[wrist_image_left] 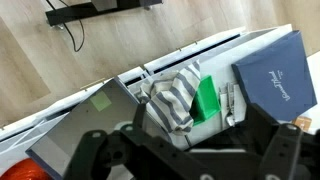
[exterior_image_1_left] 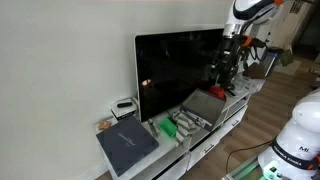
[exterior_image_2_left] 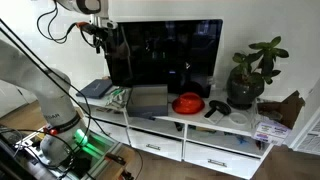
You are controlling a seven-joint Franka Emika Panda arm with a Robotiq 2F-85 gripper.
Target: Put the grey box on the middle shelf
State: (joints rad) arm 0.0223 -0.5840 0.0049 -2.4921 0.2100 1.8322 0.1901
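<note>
The grey box [exterior_image_2_left: 150, 100] lies flat on the white TV stand's top in front of the TV; it also shows in an exterior view [exterior_image_1_left: 200, 106] and in the wrist view [wrist_image_left: 80, 140], with a small green sticker on it. The middle shelf [exterior_image_2_left: 215, 133] is the white board under the top, seen nearly edge on. My gripper [exterior_image_2_left: 100, 36] hangs high above the stand's end, apart from the box, and also shows in an exterior view [exterior_image_1_left: 232, 45]. In the wrist view the gripper [wrist_image_left: 190, 160] is open and empty.
A darker slate-grey box [wrist_image_left: 275, 75] lies at the stand's end. A striped cloth [wrist_image_left: 175, 100] and a green item [wrist_image_left: 207, 97] lie between the two boxes. A red bowl [exterior_image_2_left: 187, 103], a black controller [exterior_image_2_left: 217, 107] and a potted plant [exterior_image_2_left: 245, 80] stand beyond. The TV [exterior_image_2_left: 165, 55] is behind.
</note>
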